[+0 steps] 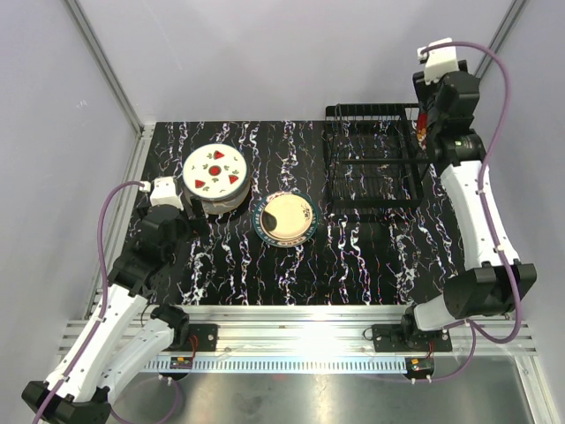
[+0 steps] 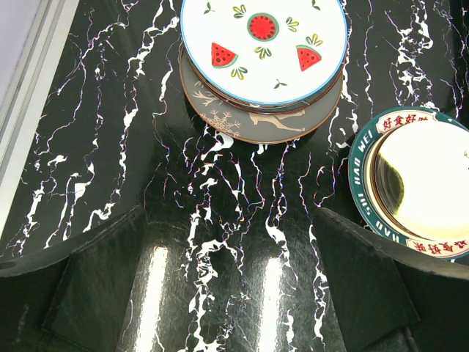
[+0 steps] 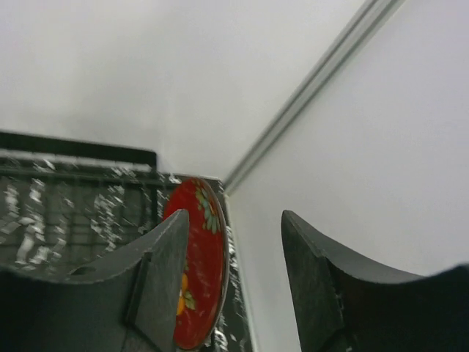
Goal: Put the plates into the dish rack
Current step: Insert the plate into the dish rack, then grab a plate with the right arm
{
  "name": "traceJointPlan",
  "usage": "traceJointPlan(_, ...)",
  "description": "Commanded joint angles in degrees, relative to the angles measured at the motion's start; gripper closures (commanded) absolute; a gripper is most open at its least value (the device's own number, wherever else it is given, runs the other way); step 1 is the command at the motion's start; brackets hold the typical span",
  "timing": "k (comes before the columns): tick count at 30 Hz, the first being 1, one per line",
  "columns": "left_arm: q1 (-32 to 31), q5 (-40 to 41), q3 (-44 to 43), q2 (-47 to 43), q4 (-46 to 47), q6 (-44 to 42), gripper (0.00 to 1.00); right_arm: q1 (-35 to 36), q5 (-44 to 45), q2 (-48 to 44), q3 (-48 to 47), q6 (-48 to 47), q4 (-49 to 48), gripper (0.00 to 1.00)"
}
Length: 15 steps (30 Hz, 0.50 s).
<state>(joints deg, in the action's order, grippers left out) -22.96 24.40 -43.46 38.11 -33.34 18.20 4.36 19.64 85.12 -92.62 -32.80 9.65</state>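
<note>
the right claw (image 3: pixel 234 220) is spread, its two dark fingers apart with bare wall showing between them. a red floral plate (image 3: pixel 196 257) stands on edge just beside the finger on the left of the frame and is partly hidden behind it; i cannot tell whether they touch. the dish rack (image 3: pixel 73 176) fills the lower left of that view, with the plate at its right end. the left claw (image 2: pixel 227 220) is spread wide, pinching nothing, low over the marbled tabletop (image 2: pixel 110 147). at upper centre a watermelon plate (image 2: pixel 264 48) lies atop a brown plate (image 2: pixel 256 126). a teal-rimmed plate (image 2: pixel 421 183) sits at the right edge.
</note>
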Motion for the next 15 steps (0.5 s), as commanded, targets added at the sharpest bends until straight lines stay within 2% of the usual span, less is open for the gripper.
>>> traceJointPlan(1, -0.15, 0.47, -0.39, 0.3, 2.32, -0.79, 0.01, -0.23, -5.29, -3.73, -6.87, 12.63, 7.13, 0.39)
traceJointPlan(2, -0.24, 0.56, -0.48, 0.39, 2.32, -0.79, 0.01, -0.32, -6.44, -5.13, -7.31, 15.02, 8.79, 0.36)
traceJointPlan(6, -0.16, 1.61, -0.57, 0.83, 2.23, -1.15, 0.01, -0.23, -16.61, -9.96, -5.48, 29.34, 12.41, 0.35)
traceJointPlan(7, -0.15, 1.61, -0.57, 0.83, 2.14, -1.23, 0.01, -0.23, -18.83, -11.11, -2.86, 35.2, 12.32, 0.35)
traceJointPlan(10, -0.15, 2.05, -0.66, 1.18, 2.23, -1.32, 0.01, -0.23, -26.91, -17.07, 3.64, 42.69, 11.97, 0.34)
traceJointPlan(12, -0.15, 2.49, -0.57, 1.27, 2.05, -1.23, 0.01, -0.23, -28.16, -19.89, 7.43, 48.74, 11.8, 0.35)
traceJointPlan(15, -0.15, 2.93, -0.66, 1.09, 2.32, -1.41, 0.01, -0.23, -30.17, -25.52, 19.2, 58.33, 4.63, 0.42)
